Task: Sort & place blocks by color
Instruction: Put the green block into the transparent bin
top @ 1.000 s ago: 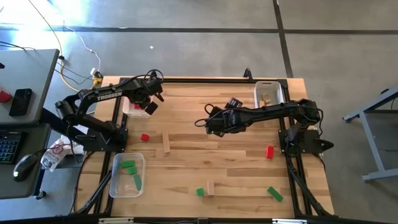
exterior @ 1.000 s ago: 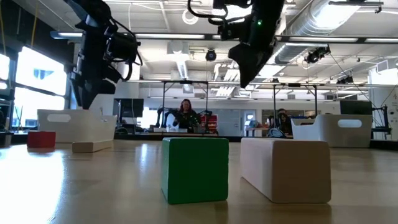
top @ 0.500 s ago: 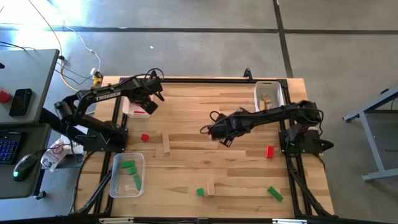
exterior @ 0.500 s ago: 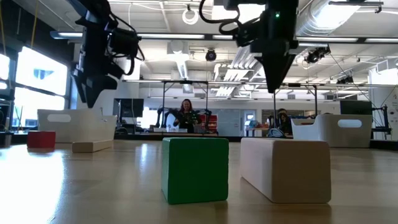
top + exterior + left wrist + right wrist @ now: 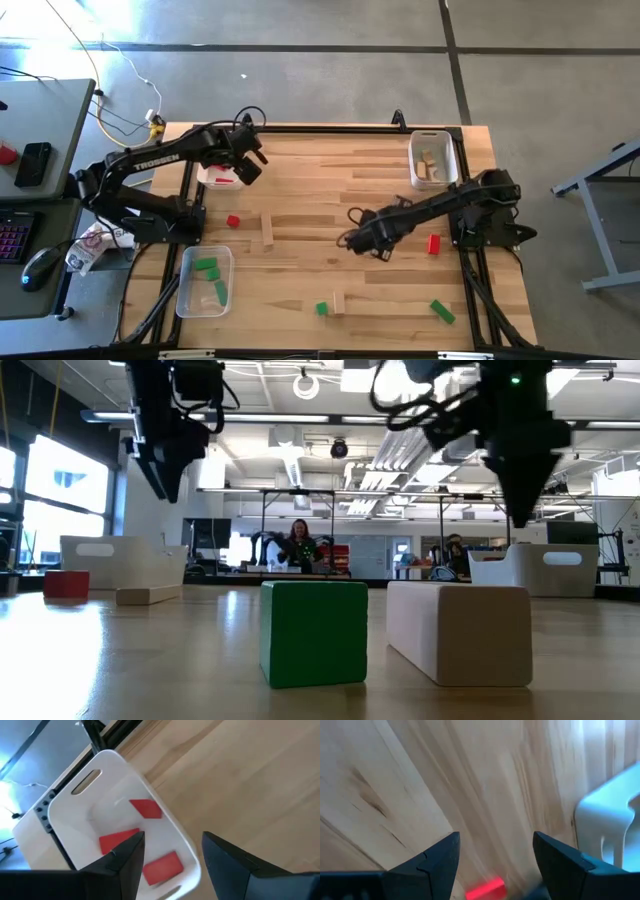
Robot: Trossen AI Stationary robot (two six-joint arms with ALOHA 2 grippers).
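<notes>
Swinging toward six o'clock, the right claw has left the desk's centre, spread and empty, near the red block at its three o'clock. Left claw, released, hovers over the white tray of reds. Next: descend, clench.
</notes>
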